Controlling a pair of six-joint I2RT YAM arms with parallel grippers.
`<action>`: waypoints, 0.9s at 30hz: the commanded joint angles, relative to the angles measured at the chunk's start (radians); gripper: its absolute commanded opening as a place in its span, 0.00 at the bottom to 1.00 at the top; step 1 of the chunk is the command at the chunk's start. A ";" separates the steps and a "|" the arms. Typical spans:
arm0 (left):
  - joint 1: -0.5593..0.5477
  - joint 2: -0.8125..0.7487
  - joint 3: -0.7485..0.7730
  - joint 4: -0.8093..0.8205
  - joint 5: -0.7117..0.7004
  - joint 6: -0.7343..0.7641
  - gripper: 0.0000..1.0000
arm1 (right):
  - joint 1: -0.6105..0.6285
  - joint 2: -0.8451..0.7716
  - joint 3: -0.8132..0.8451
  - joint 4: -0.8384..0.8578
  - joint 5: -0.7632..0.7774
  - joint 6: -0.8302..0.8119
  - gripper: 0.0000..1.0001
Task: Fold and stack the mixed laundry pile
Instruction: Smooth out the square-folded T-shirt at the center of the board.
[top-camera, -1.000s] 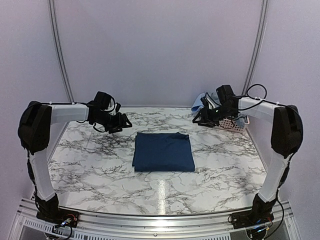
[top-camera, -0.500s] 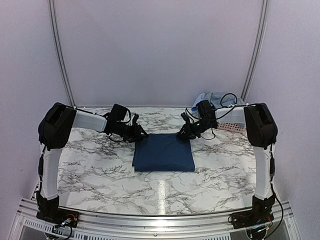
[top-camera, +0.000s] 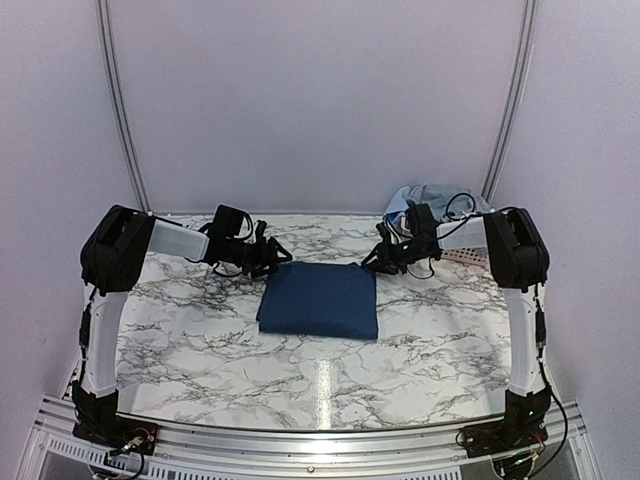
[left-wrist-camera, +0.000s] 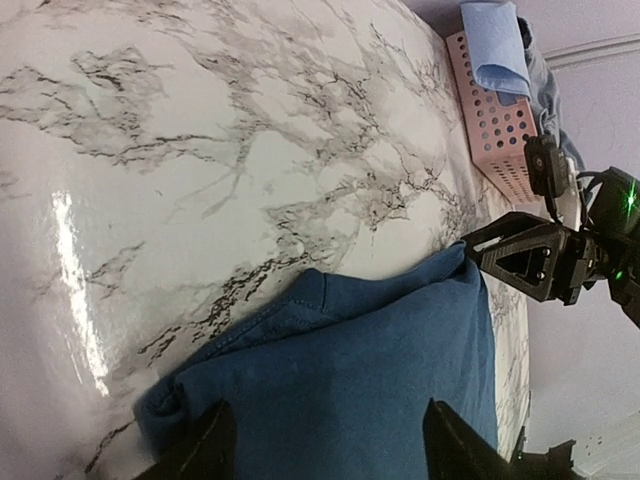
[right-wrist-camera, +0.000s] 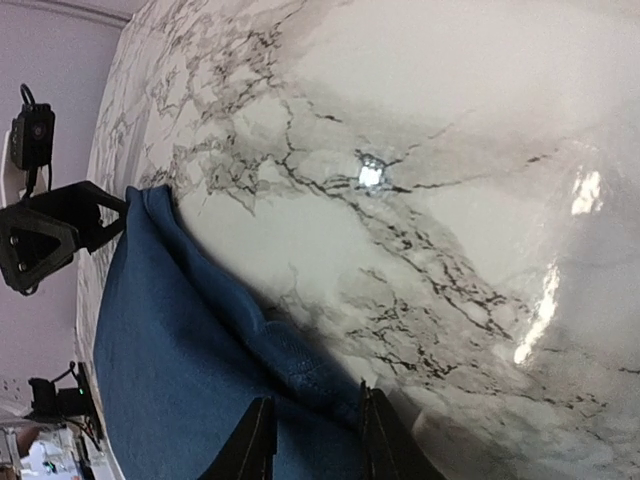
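Your left gripper (left-wrist-camera: 325, 425) sat with its fingers spread wide, straddling the far-left corner of the navy shirt (top-camera: 318, 300). Cloth lay between them but was not pinched. Your right gripper (right-wrist-camera: 315, 425) stood at the far-right corner with its fingers much closer together and blue cloth rising between them. Whether they actually gripped it, you could not tell from these views.

A second before, both arms had hung high and wide of the shirt. They had since dropped to its far edge, and in the last half second the folded shirt slid a little to the left on the marble table (top-camera: 180, 330). The corner by the left gripper looked slightly bunched, but the shirt stayed a flat rectangle near the table's middle.

That suggested the fold was done and the piece was being repositioned for stacking. The rest of the laundry pile (top-camera: 432, 196), light-blue pieces, waited in the pink basket (left-wrist-camera: 497, 115) at the far right, so most of the job seemed to lie ahead of you.
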 joint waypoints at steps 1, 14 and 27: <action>0.016 -0.121 -0.078 -0.057 -0.071 0.069 0.74 | 0.007 -0.083 0.020 -0.057 0.041 -0.014 0.34; -0.186 -0.511 -0.466 -0.012 0.016 0.090 0.99 | 0.261 -0.425 -0.342 0.058 -0.141 0.172 0.57; -0.133 -0.390 -0.631 0.130 -0.012 -0.016 0.99 | 0.217 -0.282 -0.588 0.148 -0.151 0.159 0.54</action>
